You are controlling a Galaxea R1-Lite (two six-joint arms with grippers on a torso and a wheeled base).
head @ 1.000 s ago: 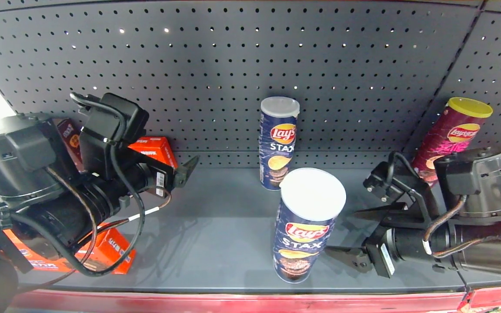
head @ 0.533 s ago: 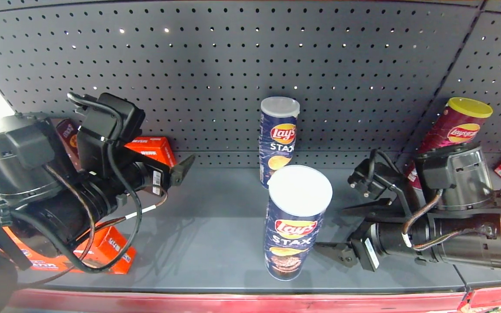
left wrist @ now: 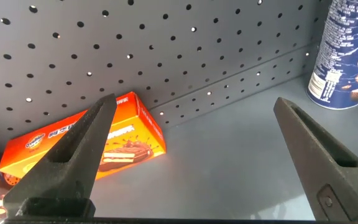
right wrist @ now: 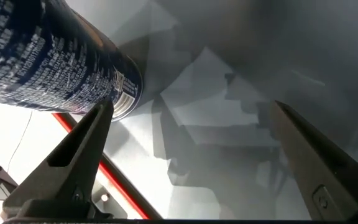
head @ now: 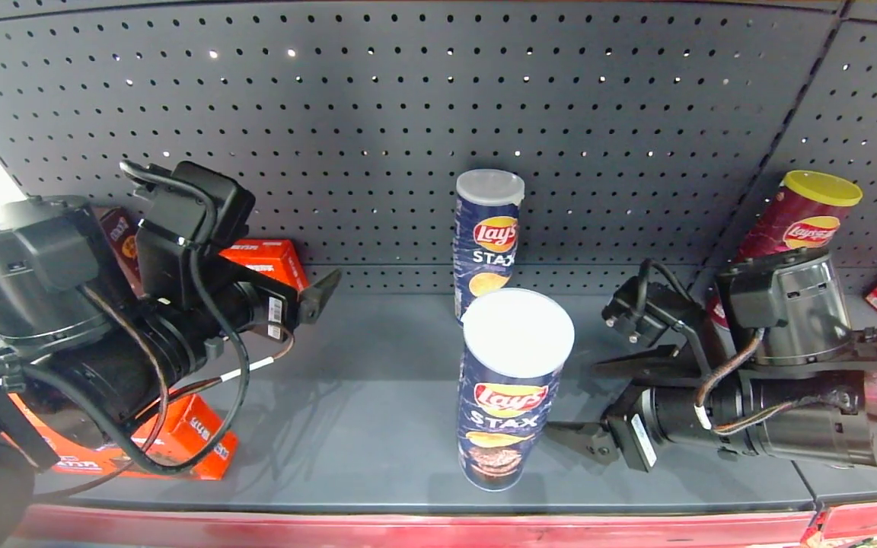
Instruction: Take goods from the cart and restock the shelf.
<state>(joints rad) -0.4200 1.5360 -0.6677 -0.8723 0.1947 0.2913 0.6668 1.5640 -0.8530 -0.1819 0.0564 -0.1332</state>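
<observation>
My head camera looks forward and down on the shelf (head: 377, 396) from its near edge, pegboard (head: 408, 91) behind. The left wrist camera sits low and close, facing far and right toward the far can (left wrist: 347, 56). The right wrist camera faces left, tight on the near can (right wrist: 48, 56). The head view shares both cans

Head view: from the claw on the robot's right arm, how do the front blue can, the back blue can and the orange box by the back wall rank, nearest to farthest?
From the right gripper:
1. Front blue can, right beside it, to its left.
2. Back blue can, farther back, in the centre.
3. Orange box, far across, at the back left.
</observation>
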